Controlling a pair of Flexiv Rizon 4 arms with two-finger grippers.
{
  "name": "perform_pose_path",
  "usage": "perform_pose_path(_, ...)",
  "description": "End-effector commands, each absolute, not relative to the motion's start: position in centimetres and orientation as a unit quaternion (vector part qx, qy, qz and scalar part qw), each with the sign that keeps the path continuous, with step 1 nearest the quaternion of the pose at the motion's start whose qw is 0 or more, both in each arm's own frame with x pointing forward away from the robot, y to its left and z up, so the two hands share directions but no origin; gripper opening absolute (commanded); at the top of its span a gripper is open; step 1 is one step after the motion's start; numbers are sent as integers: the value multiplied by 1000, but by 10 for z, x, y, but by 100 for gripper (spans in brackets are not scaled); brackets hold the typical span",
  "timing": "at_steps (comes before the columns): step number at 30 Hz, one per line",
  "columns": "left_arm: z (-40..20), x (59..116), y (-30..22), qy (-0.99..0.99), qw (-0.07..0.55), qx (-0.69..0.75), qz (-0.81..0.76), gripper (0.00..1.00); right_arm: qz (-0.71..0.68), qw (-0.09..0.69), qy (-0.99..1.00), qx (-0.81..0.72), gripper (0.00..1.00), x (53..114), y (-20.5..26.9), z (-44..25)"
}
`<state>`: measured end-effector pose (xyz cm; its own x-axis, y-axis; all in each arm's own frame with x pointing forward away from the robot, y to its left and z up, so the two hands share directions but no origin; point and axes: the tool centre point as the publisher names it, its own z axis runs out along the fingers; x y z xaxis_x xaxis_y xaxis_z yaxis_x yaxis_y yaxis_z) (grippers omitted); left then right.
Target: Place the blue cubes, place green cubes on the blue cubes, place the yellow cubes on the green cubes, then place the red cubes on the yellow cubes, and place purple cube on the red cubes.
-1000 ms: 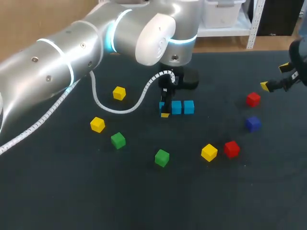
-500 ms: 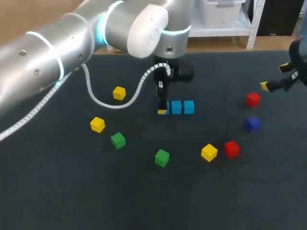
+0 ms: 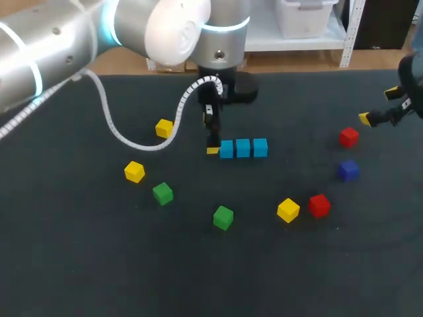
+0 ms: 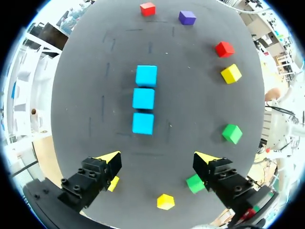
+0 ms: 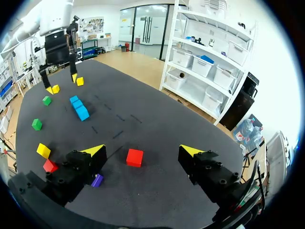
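- Left gripper (image 4: 157, 158): fingers wide apart, nothing between them; low over the table, just left of the blue row's left end.
- Blue cubes (image 3: 243, 148): three in a straight left-to-right line at mid-table, side by side, touching or nearly so, nothing stacked on top; in the left wrist view, straight ahead of the spread fingers.
- Right gripper (image 5: 143, 151): fingers likewise spread and empty; at the far right edge of the table, well apart from the row.
- Red cube (image 3: 349, 137): far right, near the right gripper and ahead of its gap in the right wrist view, untouched.
- Purple cube (image 3: 348, 170): just nearer than that one, on the right.
- Second red cube (image 3: 319, 205): nearer again, just beside a yellow cube (image 3: 288, 210).
- Two more yellow cubes on the left: far one (image 3: 164, 128), nearer one (image 3: 134, 172).
- Green cube (image 3: 162, 193): just beside the nearer left yellow.
- Second green cube (image 3: 223, 217): near the middle, nearer than the blue row.
- Table (image 3: 99, 264): dark matte cover, flat; every cube lying singly on it.
- Left arm (image 3: 66, 39): silver, in from the far left, with a white coiled cable (image 3: 132, 135) looping low over the cover.
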<state>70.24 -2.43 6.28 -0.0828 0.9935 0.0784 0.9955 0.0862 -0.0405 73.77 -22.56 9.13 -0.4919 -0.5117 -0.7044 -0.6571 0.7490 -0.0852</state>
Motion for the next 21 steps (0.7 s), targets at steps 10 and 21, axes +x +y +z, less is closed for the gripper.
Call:
perform_pose_path(10, 83, 659, 15, -777, 11, -627, -50, 100, 96, 372, 859, -340, 100, 738, -225, 91)
perform_pose_path(21, 76, 627, 33, -798, 6, -601, -40, 100, 96, 372, 859, -340, 100, 738, -225, 91)
